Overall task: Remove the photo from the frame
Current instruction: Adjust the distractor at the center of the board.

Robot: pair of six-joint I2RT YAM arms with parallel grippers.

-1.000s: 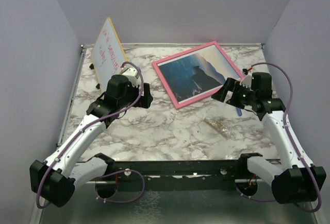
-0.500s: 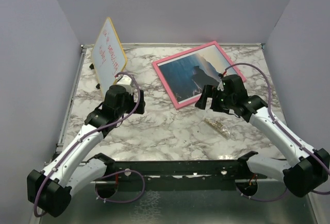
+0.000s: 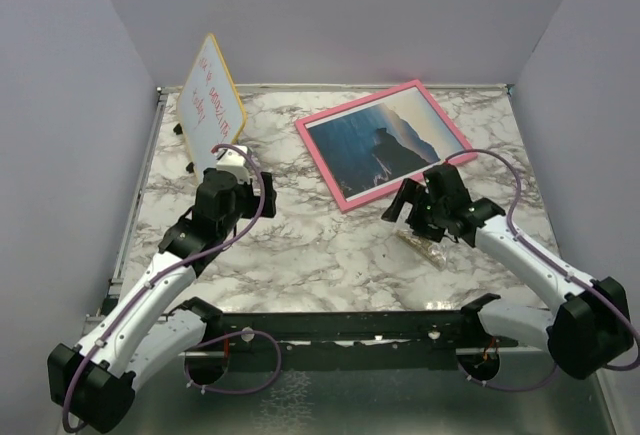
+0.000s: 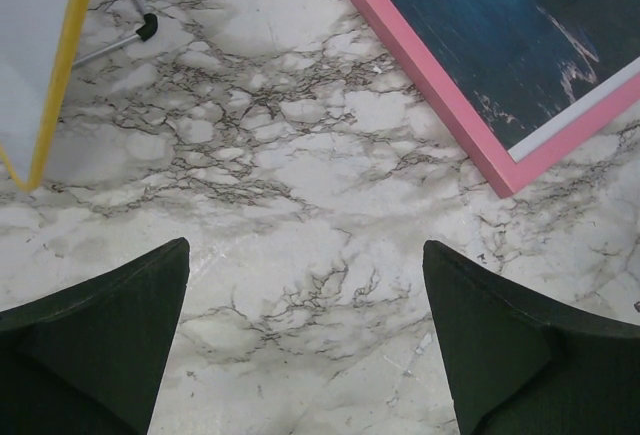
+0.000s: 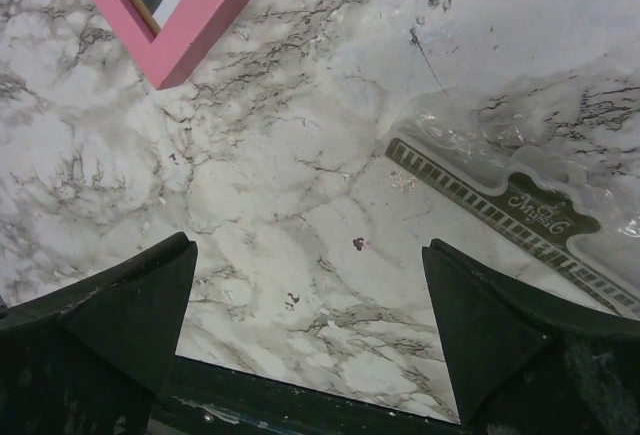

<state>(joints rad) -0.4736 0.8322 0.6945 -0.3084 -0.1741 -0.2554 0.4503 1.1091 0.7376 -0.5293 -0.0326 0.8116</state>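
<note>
The frame (image 3: 321, 167), with a thin pink border, lies flat and face up at the back right of the marble table. The photo (image 3: 385, 145) sits inside it, a dark headland over blue sea. In the left wrist view the frame's near corner (image 4: 505, 170) and part of the photo (image 4: 500, 35) fill the upper right. My left gripper (image 3: 262, 195) (image 4: 305, 255) hangs open over bare marble, left of the frame. My right gripper (image 3: 408, 213) (image 5: 310, 250) is open too, just off the frame's near corner (image 5: 170, 60), with nothing between its fingers.
A yellow-edged whiteboard (image 3: 210, 105) (image 4: 30, 45) with red writing stands on wire feet at the back left. A clear plastic packet with a gold patterned strip (image 3: 425, 245) (image 5: 500, 205) lies under the right wrist. Purple walls enclose the table on three sides.
The right arm has swung left and nearer, from the frame's right edge to just below its near corner. The left arm has drawn back to the left. Both grippers stayed open.
</note>
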